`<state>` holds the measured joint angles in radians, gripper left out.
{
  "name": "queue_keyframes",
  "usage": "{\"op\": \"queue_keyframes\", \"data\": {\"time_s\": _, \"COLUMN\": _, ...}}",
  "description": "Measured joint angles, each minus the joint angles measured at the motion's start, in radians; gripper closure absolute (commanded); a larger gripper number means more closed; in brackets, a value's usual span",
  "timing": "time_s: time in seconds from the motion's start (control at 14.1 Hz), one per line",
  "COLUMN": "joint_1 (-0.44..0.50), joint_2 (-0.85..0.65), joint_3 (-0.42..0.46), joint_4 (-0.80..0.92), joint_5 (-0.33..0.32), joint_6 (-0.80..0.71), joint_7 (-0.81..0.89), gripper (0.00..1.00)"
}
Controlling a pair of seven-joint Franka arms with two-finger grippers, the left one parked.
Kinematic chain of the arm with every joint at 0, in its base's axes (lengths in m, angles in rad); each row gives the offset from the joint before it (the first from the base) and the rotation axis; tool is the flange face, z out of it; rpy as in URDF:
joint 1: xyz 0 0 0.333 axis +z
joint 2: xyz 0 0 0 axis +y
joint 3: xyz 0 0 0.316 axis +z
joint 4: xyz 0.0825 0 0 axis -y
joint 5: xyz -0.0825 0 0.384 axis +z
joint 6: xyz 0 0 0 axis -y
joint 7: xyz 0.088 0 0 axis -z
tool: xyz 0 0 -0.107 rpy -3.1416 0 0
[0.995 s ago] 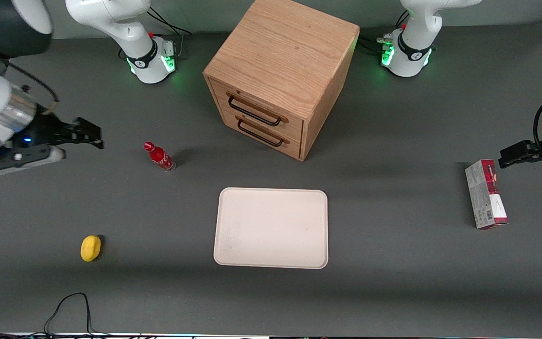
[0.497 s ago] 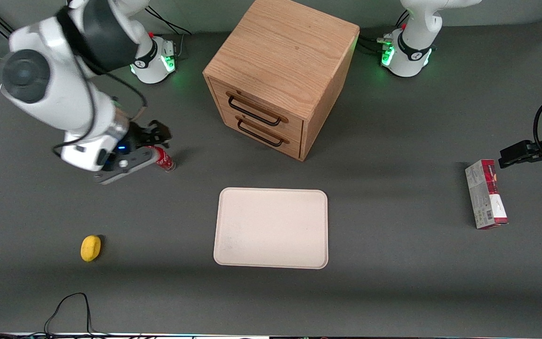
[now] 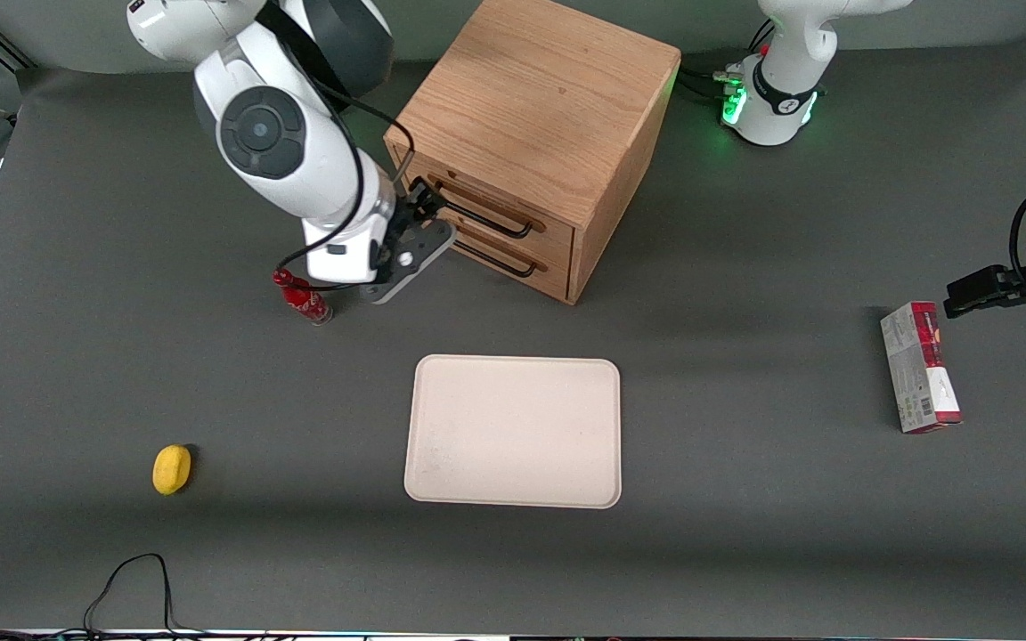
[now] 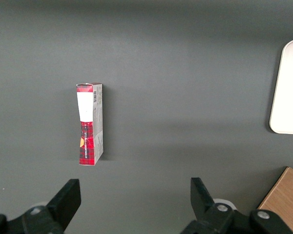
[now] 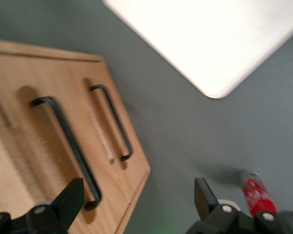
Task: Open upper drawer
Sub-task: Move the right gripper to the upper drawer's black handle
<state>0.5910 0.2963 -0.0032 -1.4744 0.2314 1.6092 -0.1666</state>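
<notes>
The gripper (image 3: pixel 419 198) hangs wide open in front of the cabinet (image 3: pixel 538 107), its two fingers (image 5: pixel 68 201) spread with nothing between them, just at the end of the upper drawer (image 3: pixel 486 206) nearest the working arm. That drawer sits shut in the cabinet's face, directly above the lower drawer (image 3: pixel 500 253), and its long black handle (image 3: pixel 482 212) stands a little proud of the wood, which leaves room for a finger to slip in under the wire. The spread fingers look set to straddle that handle, though they have not closed on it and contact cannot be confirmed. The wrist is tilted toward the cabinet's front, likely so a pull can run straight out along the drawer's travel. Nearer the front camera than the cabinet lies a pale tray (image 3: pixel 513 431), flat on the table. A small red bottle (image 3: pixel 303 297) stands just beside the arm's wrist, close enough to be knocked during a pull. A yellow object (image 3: pixel 171 468) and a red box (image 3: pixel 919 367) lie well apart from the cabinet.
</notes>
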Motion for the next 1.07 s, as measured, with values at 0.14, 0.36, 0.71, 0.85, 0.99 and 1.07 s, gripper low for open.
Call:
{"op": "queue_keyframes", "data": {"time_s": 0.14, "joint_1": 0.000, "joint_2": 0.024, "joint_3": 0.030, "joint_4": 0.000, "joint_5": 0.009, "joint_6": 0.000, "joint_7": -0.072, "gripper": 0.00}}
{"op": "queue_keyframes", "data": {"time_s": 0.36, "joint_1": 0.001, "joint_2": 0.058, "joint_3": 0.056, "joint_4": 0.002, "joint_5": 0.010, "joint_6": 0.001, "joint_7": -0.103, "gripper": 0.00}}
{"op": "queue_keyframes", "data": {"time_s": 0.71, "joint_1": 0.009, "joint_2": 0.096, "joint_3": 0.064, "joint_4": 0.009, "joint_5": 0.010, "joint_6": 0.003, "joint_7": -0.111, "gripper": 0.00}}
{"op": "queue_keyframes", "data": {"time_s": 0.85, "joint_1": 0.018, "joint_2": 0.105, "joint_3": 0.064, "joint_4": 0.009, "joint_5": 0.010, "joint_6": 0.005, "joint_7": -0.112, "gripper": 0.00}}
{"op": "queue_keyframes", "data": {"time_s": 0.99, "joint_1": 0.024, "joint_2": 0.110, "joint_3": 0.064, "joint_4": 0.009, "joint_5": 0.010, "joint_6": 0.010, "joint_7": -0.112, "gripper": 0.00}}
{"op": "queue_keyframes", "data": {"time_s": 1.07, "joint_1": 0.026, "joint_2": 0.111, "joint_3": 0.064, "joint_4": 0.009, "joint_5": 0.010, "joint_6": 0.010, "joint_7": -0.112, "gripper": 0.00}}
